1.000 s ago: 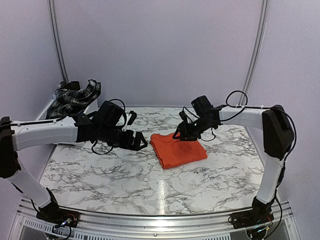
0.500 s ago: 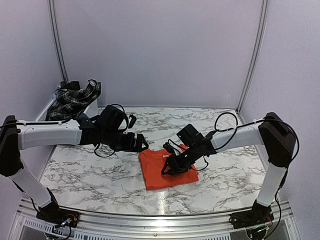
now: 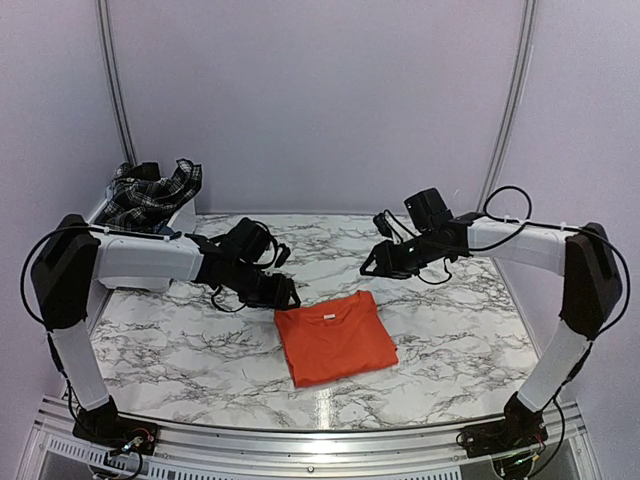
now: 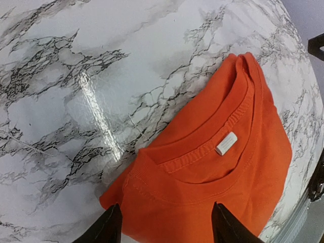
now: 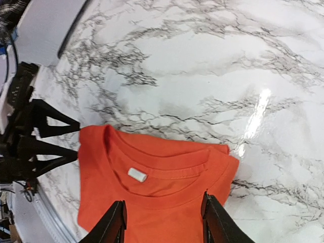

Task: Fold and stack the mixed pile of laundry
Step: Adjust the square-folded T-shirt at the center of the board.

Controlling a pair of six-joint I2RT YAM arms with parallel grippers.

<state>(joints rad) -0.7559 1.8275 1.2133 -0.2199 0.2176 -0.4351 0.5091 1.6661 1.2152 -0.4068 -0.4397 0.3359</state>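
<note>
Folded orange T-shirt (image 3: 335,338) lies flat on the marble table (image 3: 180,345), front centre. Left gripper (image 3: 284,297), fingers apart, is poised over its collar corner. Right gripper (image 3: 371,268), likewise spread and empty, hangs behind it. Folding appears finished; the next move probably calls for gripping the shirt's top edge.

Jaws apart on left gripper (image 3: 284,297), right gripper (image 3: 371,268).

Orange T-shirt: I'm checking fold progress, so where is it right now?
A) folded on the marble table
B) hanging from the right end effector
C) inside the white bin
A: the orange T-shirt lies folded, collar label up, on the marble table, and the right end effector hovers apart from it.
</note>
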